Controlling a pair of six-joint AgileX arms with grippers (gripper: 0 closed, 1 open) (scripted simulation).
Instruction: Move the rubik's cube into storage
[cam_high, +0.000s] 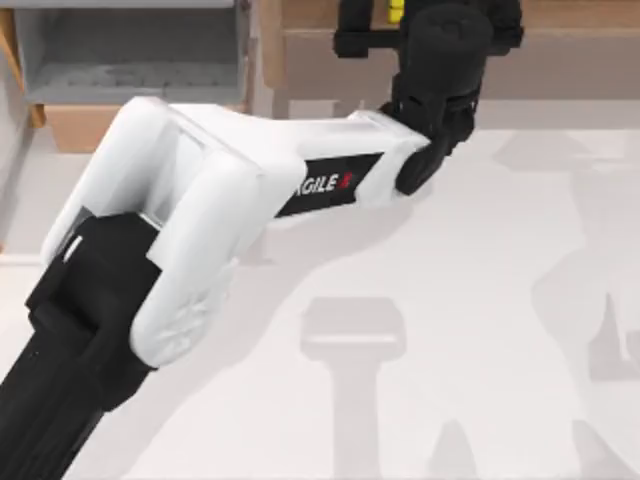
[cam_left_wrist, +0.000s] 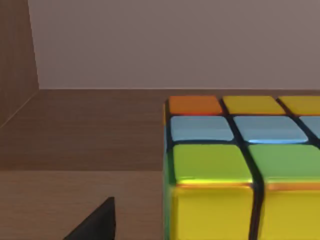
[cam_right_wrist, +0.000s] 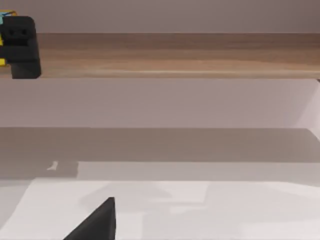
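Your left arm (cam_high: 190, 230) reaches from the table's near left up across to the far edge, and its left gripper (cam_high: 395, 15) sits over the wooden shelf (cam_high: 560, 55) at the back. A sliver of yellow shows between the black fingers there: that is the rubik's cube (cam_high: 396, 10), and the fingers look open around it. From the left wrist you see the cube close beneath the gripper, its yellow, green, pale blue and orange squares over the brown shelf board, with the shelf's side wall off to one side and the back wall beyond. You cannot tell whether the cube touches the board. The right wrist camera looks at the white table (cam_right_wrist: 200, 210) and the shelf front, where the left gripper stands far off; whether the right gripper is open, you cannot tell.
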